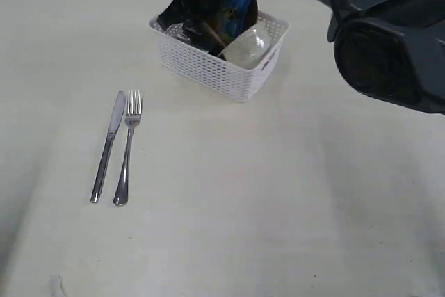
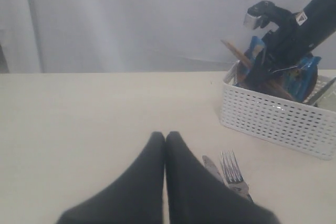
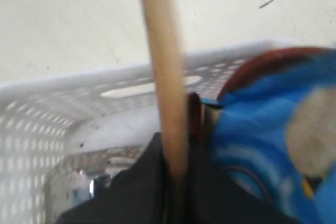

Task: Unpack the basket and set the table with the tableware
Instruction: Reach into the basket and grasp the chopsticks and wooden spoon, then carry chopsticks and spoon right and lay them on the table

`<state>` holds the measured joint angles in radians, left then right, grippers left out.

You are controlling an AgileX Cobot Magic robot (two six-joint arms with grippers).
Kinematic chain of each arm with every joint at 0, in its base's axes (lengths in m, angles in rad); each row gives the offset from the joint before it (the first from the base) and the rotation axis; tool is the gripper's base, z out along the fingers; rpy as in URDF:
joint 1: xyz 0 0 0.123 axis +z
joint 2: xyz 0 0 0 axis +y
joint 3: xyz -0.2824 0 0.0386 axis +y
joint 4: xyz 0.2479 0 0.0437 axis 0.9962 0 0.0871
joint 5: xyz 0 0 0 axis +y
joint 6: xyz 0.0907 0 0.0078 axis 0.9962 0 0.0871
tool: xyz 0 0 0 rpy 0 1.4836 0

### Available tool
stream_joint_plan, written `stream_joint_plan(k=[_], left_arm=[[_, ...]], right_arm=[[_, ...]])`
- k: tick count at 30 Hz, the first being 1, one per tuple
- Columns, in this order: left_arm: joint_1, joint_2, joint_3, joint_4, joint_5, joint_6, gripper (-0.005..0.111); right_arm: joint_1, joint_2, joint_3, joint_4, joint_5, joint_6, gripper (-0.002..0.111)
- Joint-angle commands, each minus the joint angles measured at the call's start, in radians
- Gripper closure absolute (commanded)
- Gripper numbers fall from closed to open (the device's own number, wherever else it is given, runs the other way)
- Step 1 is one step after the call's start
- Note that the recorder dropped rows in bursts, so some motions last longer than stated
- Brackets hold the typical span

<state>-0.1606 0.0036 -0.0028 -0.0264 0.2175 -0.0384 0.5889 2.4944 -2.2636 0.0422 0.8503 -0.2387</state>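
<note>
Right hand [image 3: 176, 153], fingers narrowed, pinches a wooden chopstick [image 3: 163, 66] inside the basket [image 1: 208, 67], so with only the knife [image 1: 108, 147] and fork [image 1: 127, 151] laid on the table [image 1: 292, 206], most tableware seemingly is left to unpack

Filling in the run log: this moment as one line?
right gripper: shut on chopstick in basket | left gripper: shut, empty | knife, fork: on table
</note>
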Motion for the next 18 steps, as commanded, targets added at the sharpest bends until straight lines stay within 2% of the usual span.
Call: stream_joint_plan(k=[1, 18], left_arm=[[-0.001, -0.004, 0.003, -0.004, -0.006, 0.000, 0.107], [-0.001, -0.004, 0.003, -0.005, -0.006, 0.000, 0.107]], right_arm=[[-0.005, -0.057, -0.015, 0.028, 0.041, 0.015, 0.109], [-0.005, -0.146, -0.015, 0.015, 0.048, 0.006, 0.109]])
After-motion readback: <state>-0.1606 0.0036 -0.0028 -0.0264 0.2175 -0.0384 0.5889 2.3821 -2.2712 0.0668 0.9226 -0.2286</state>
